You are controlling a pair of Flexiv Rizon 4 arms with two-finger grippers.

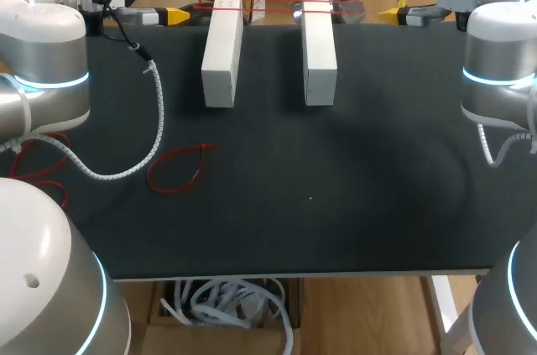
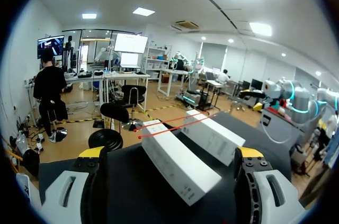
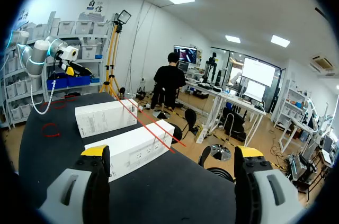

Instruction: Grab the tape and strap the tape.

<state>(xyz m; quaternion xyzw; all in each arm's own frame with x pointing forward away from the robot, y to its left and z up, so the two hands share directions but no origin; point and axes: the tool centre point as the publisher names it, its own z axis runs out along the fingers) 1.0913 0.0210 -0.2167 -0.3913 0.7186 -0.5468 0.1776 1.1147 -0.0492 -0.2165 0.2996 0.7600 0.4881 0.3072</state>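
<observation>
One loose red loop [image 1: 178, 169] lies on my side of the pair of white boxes [image 1: 222, 53], close to the left arm's white cable [image 1: 157, 112], and the red tape [image 1: 273, 6] is stretched across the boxes' far ends. About level with those far ends, my left gripper [image 1: 172, 15] and right gripper [image 1: 393, 13] sit well out to either side of the boxes. Only the wrist views show me both sets of fingers spread wide apart, and of the two only the right wrist view catches the loop, beyond the boxes.

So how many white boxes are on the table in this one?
2. They lie side by side at the far edge of the table: the left box and the right box. Nothing suggests a hidden third.
</observation>
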